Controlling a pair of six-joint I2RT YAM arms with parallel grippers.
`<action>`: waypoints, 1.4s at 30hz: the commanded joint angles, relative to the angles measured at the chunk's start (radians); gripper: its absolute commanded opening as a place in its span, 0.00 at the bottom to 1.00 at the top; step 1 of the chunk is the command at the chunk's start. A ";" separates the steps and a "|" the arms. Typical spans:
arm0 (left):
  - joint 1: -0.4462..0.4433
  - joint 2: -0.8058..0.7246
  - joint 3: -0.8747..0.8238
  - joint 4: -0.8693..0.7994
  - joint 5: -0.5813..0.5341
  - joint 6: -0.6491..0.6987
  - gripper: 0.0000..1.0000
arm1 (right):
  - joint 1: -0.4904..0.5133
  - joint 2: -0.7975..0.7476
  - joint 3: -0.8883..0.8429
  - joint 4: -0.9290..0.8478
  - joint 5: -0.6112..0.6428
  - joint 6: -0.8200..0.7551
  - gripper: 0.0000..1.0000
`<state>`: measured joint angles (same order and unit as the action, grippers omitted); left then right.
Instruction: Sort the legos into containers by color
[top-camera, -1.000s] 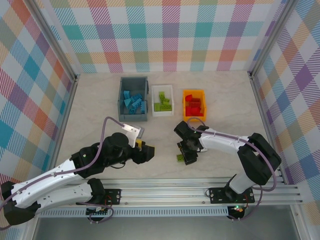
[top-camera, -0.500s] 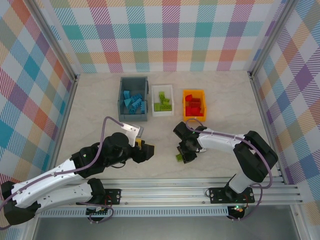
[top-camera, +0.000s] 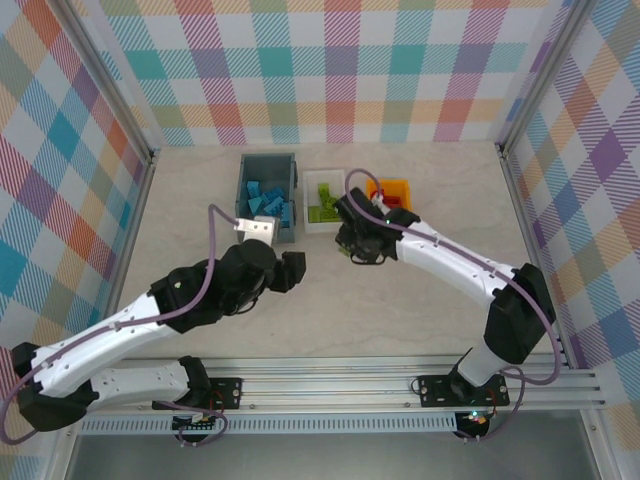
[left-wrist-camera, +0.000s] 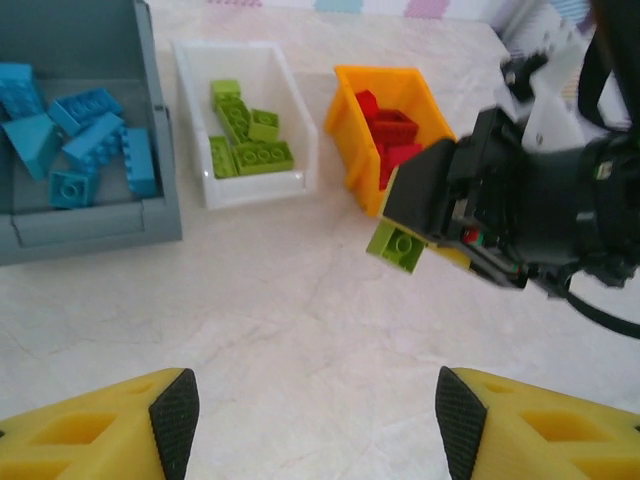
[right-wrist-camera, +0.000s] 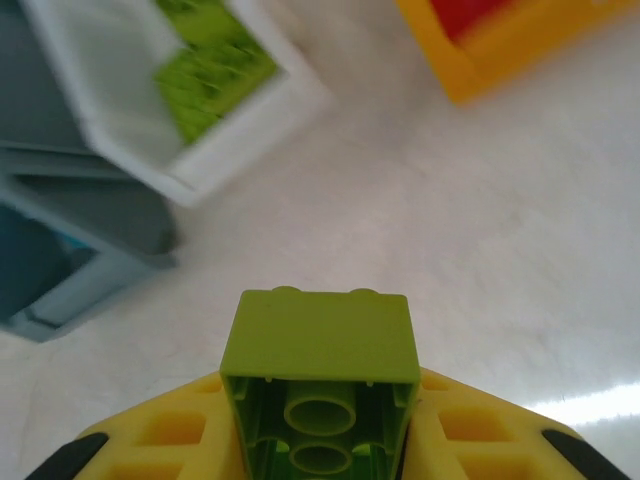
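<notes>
My right gripper (top-camera: 351, 247) is shut on a lime green lego (right-wrist-camera: 318, 340), which hangs above the table just in front of the white bin (top-camera: 309, 203); the same brick (left-wrist-camera: 398, 246) shows in the left wrist view. Several green legos (left-wrist-camera: 245, 140) lie in the white bin (left-wrist-camera: 262, 188). The grey bin (top-camera: 241, 196) holds blue legos (left-wrist-camera: 85, 145), and the orange bin (top-camera: 404, 184) holds red legos (left-wrist-camera: 392, 135). My left gripper (left-wrist-camera: 312, 415) is open with nothing in it, over bare table in front of the bins; it sits left of the right gripper (top-camera: 293, 270).
The three bins stand side by side at the back middle of the table. My right arm (top-camera: 450, 265) crosses in front of the orange bin and hides part of it. Checked walls close the table in on three sides.
The right gripper closed on the green lego near the front of the table, lifted it and carried it back to the white bin's front. The left arm swung back toward the bins too.
</notes>
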<state>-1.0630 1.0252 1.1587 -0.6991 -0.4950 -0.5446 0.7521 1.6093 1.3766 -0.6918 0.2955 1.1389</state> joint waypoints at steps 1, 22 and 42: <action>0.016 0.060 0.097 -0.034 -0.067 -0.004 0.67 | -0.094 0.125 0.132 0.052 -0.112 -0.358 0.34; 0.377 0.228 0.092 0.199 0.337 -0.063 0.67 | -0.206 0.879 1.102 -0.240 -0.318 -0.636 0.46; 0.563 -0.006 0.032 0.019 0.289 -0.023 1.00 | -0.191 -0.112 0.140 0.076 0.230 -0.652 1.00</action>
<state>-0.5331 1.1023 1.2289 -0.6212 -0.1757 -0.6090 0.5621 1.6749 1.6859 -0.7105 0.2985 0.5026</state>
